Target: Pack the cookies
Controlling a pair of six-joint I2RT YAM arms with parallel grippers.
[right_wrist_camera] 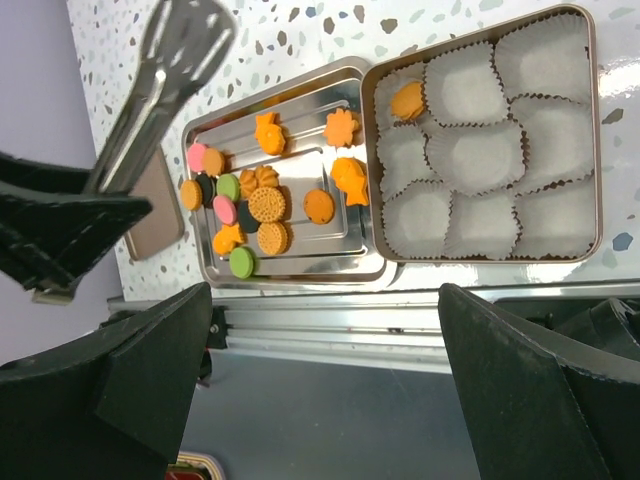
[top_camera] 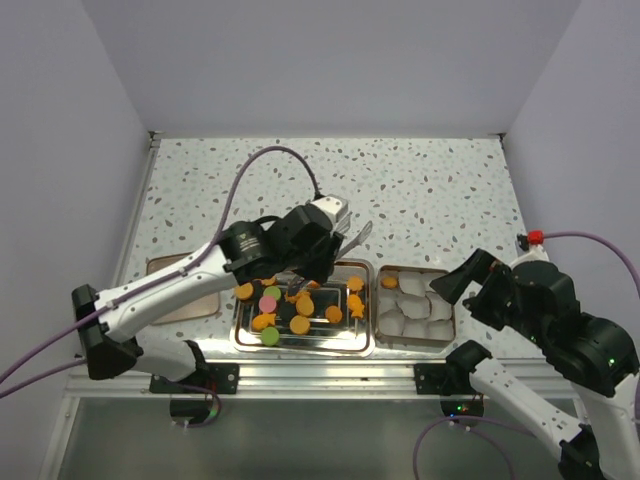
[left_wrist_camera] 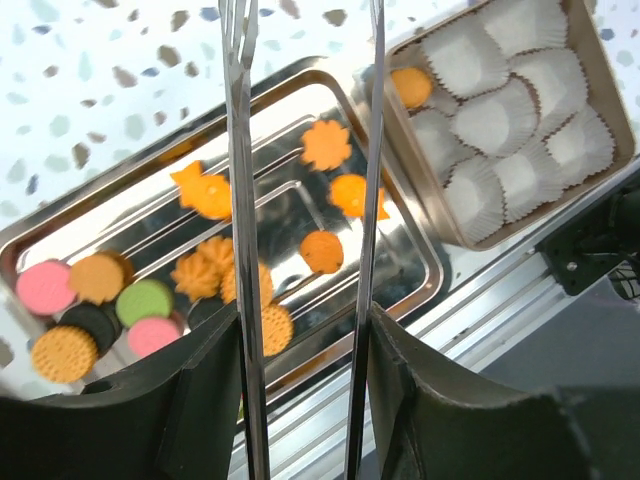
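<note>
Several cookies (top_camera: 300, 324), orange, pink and green, lie on a steel tray (top_camera: 300, 348). One orange cookie (top_camera: 389, 283) sits in a paper cup in the tin box (top_camera: 450, 300) to the right. My left gripper (top_camera: 320, 240) is half open on metal tongs (top_camera: 352, 238) above the tray's far edge. In the left wrist view my gripper (left_wrist_camera: 305, 340) holds the tongs (left_wrist_camera: 243, 200) spread and empty over the cookies (left_wrist_camera: 326, 146). My right gripper (right_wrist_camera: 325, 295) is open and empty, above the near rail, looking at the tray (right_wrist_camera: 300, 275), the box (right_wrist_camera: 595, 150) and its cookie (right_wrist_camera: 407, 100).
The box holds several empty white paper cups (top_camera: 420, 312). A flat tan lid (top_camera: 190, 300) lies left of the tray. An aluminium rail (top_camera: 300, 375) runs along the near table edge. White walls close the left, right and back.
</note>
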